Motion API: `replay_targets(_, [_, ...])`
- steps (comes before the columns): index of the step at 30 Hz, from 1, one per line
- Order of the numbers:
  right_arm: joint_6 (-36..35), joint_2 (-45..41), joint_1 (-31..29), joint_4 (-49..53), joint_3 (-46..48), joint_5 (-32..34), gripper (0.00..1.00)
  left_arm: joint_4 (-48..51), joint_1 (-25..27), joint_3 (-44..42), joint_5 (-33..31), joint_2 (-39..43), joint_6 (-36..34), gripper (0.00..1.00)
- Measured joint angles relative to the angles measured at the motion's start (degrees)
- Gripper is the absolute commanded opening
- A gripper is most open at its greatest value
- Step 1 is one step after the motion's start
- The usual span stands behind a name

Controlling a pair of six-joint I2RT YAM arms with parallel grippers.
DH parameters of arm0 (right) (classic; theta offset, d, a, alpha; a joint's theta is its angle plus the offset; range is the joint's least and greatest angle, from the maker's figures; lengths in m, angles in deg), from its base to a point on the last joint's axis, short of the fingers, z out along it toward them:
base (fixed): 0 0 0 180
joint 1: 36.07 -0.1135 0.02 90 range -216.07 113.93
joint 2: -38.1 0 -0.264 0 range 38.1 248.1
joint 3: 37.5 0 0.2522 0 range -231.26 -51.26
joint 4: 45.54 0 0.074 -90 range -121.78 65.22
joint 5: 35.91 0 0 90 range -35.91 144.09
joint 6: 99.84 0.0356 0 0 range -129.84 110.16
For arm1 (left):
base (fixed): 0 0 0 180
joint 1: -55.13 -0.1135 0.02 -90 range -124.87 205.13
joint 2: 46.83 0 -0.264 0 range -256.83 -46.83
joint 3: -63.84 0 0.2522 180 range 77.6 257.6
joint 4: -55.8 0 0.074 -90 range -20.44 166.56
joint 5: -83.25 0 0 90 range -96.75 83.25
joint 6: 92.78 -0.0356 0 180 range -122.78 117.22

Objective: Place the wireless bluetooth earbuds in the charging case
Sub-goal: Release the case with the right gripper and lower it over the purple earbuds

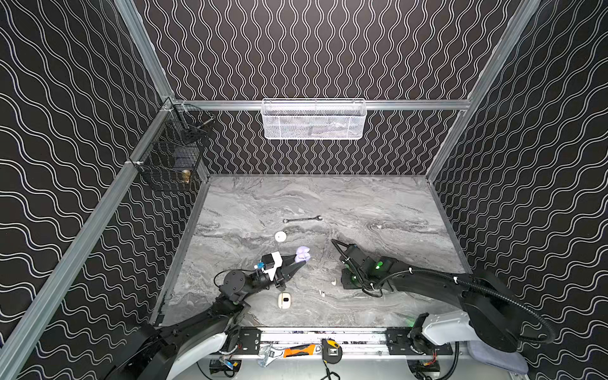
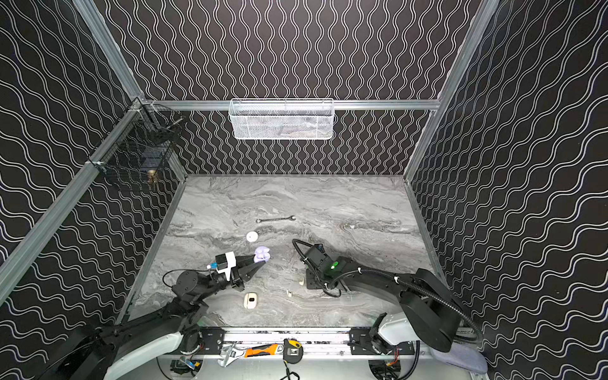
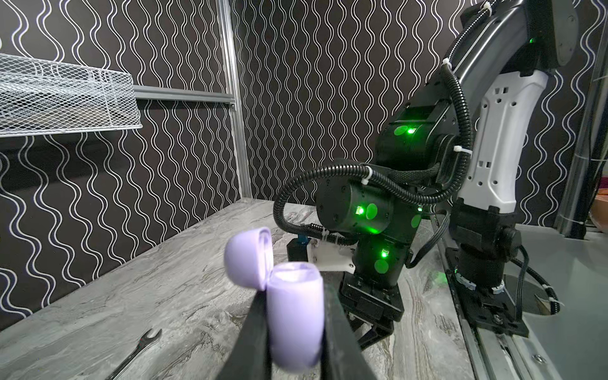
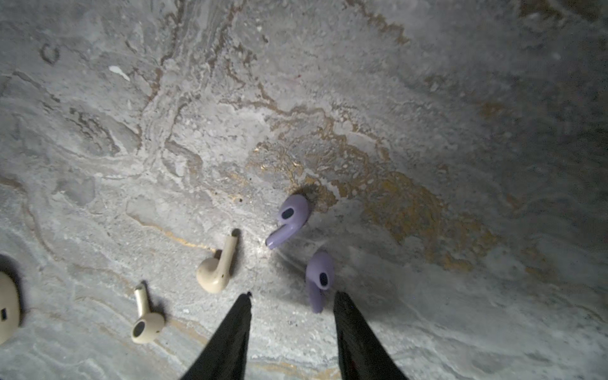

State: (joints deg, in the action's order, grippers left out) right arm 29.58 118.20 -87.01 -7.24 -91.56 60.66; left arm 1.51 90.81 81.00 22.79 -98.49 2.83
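Observation:
My left gripper [image 1: 301, 263] is shut on the body of a lavender charging case [image 1: 303, 254], holding it above the table with its lid swung open. The left wrist view shows the case [image 3: 294, 312] pinched between both fingers. My right gripper [image 4: 292, 296] points straight down at the table, open with nothing between its fingers. A lavender earbud [image 4: 319, 279] lies just ahead of the tips, its stem close to one finger. A second lavender earbud [image 4: 289, 218] lies a little farther off. Two cream earbuds [image 4: 217, 266] [image 4: 146, 319] lie to one side.
A cream case [image 1: 284, 300] lies near the front of the marble table [image 1: 378, 204], and a round white case [image 1: 280, 236] behind my left gripper. A slim steel wrench [image 1: 302, 219] lies farther back. A white mesh basket [image 1: 312, 120] hangs on the back wall, a black wire basket [image 1: 171, 154] at the left.

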Motion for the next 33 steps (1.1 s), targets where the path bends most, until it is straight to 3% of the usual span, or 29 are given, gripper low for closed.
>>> replay_targets(26, [-2.4, 8.2, 0.0, 3.7, -4.6, 4.4, 0.39, 2.7, 0.0, 0.0, 0.7, 4.9, -1.5, 0.0])
replay_targets(33, [-2.4, 8.3, 0.0, 4.0, -4.3, 5.3, 0.33, 3.2, 0.0, 0.1, 0.7, 5.0, -1.5, 0.0])
